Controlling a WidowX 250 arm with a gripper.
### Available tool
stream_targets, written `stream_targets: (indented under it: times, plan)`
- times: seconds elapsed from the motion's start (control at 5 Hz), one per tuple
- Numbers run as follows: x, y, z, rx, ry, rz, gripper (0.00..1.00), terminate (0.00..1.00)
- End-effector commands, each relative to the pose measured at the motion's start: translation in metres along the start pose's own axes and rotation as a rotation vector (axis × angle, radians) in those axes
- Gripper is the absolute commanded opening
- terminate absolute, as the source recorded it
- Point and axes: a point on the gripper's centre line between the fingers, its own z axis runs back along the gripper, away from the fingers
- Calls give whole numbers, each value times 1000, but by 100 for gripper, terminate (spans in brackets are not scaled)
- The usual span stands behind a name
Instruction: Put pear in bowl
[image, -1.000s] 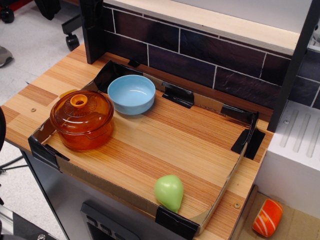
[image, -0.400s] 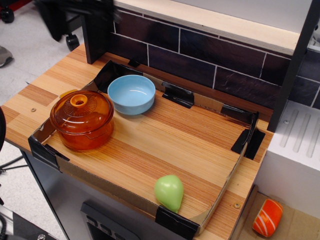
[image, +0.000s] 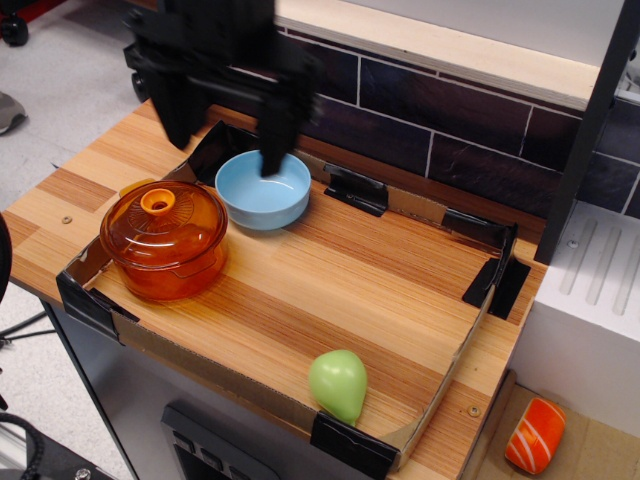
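Observation:
The light-green pear (image: 338, 385) lies near the front right corner of the cardboard-edged tray (image: 455, 375), narrow tip pointing to the front. The light-blue bowl (image: 250, 196) stands empty at the back left of the tray. My black gripper (image: 226, 128) hangs blurred at the top left, above the back left corner, with its two fingers (image: 275, 125) wide apart and nothing between them. Its right finger overlaps the bowl's far rim in the picture. The gripper is far from the pear.
An orange translucent lidded pot (image: 163, 238) stands at the front left, touching the bowl's side. An orange-and-white striped toy (image: 534, 435) lies off the table at lower right. A dark tiled wall (image: 420, 130) runs behind, and a white unit (image: 590, 300) stands at the right.
My gripper has come into view from the top left and moved down and right, over the back left corner by the bowl. The pear, bowl and pot have not moved.

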Motion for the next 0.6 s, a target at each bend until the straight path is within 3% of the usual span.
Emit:
stream_targets:
  times: [0.0,0.4]
  plan:
    - [-18,-39,-22,22,5,-55,100,0]
    - [-30,-55,-57,38,25,-48,100,0]
